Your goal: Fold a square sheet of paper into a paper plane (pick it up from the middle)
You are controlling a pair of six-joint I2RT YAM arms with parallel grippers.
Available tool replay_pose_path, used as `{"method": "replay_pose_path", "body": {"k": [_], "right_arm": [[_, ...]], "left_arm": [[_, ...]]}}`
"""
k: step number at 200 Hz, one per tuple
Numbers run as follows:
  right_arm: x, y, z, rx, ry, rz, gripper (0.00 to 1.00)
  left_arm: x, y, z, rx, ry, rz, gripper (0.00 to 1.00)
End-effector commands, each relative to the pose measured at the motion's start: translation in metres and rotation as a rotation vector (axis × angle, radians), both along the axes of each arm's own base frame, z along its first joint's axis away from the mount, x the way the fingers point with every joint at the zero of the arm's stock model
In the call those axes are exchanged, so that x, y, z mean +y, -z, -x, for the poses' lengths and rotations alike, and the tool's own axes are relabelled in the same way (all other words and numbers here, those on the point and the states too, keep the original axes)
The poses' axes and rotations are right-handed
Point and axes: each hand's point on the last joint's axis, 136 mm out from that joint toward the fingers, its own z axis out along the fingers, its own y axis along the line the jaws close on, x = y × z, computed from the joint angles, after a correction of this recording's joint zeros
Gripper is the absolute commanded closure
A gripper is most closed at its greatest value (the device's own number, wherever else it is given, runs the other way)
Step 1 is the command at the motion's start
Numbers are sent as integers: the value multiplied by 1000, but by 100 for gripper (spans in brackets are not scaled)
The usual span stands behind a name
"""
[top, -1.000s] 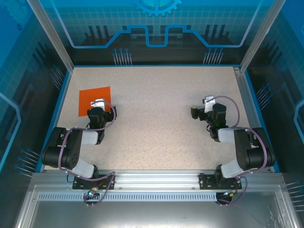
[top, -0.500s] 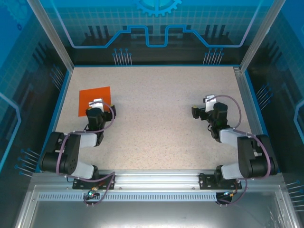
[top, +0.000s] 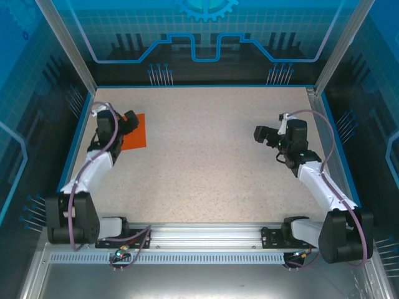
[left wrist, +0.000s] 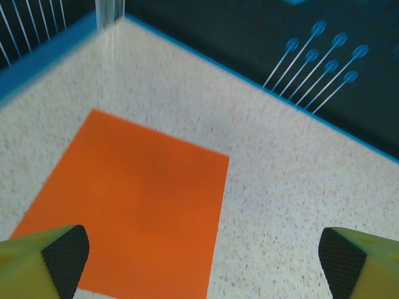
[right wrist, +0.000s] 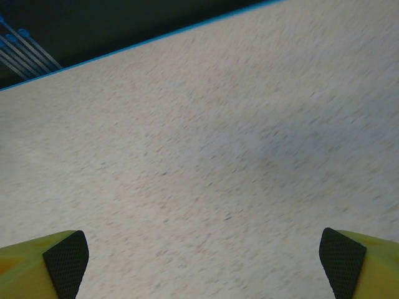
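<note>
A blue rim [left wrist: 37, 68] and a dark panelled wall [left wrist: 249, 37] bound the speckled worktop [top: 206, 156] at its 10 o'clock corner, near the square sheet of paper [left wrist: 137, 199]. The left tool [left wrist: 202, 258] hovers over one edge of the sheet with its fingers spread wide. From the tool, the sheet reaches toward 5 o'clock. It is flat, plain orange and uncreased. The right tool [top: 260, 134], at 3 o'clock, is also spread wide over the worktop.

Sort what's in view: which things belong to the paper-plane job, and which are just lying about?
Job: square sheet of paper, flat and unfolded; left gripper, open above it; right gripper, open, away from it.
Not the job: table; blue enclosure walls.
</note>
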Motion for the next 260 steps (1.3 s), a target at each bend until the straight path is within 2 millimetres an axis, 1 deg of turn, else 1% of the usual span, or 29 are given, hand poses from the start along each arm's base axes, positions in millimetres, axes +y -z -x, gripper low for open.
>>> {"method": "replay_pose_path", "body": {"k": [1,15,33,59,75,108,133,161,209,232,260], "right_arm": [[33,16,13,135,-85,-249,1],[48,6,11,86,-143,-302,1],[63,1,12,86,-197,-304,1],[81,0,15,109,-249,-273,1],[87,0,15,123,-266,-258,1],[97,-1,11,128,-286,-243,1],[103,5,11,156,-297,-235,1],[104,13,11,183,-288,-227,1],[94,29,15,246,-221,-198,1],[88,34,18,263,-188,-181,1],[81,38,25,271,-158,-174,1]], "left_arm": [[-13,50,8,239,38,190,1],[-12,66,-3,285,40,285,1],[-16,80,-18,308,72,397,2],[-16,94,-33,347,80,421,3],[-15,102,-42,364,81,426,3],[-15,117,-52,418,86,440,2],[-18,125,-57,436,100,466,2],[-25,137,-50,473,89,523,3],[-53,163,-26,499,90,702,1],[-76,168,-15,532,126,739,1],[-118,170,-5,572,208,737,1]]}}
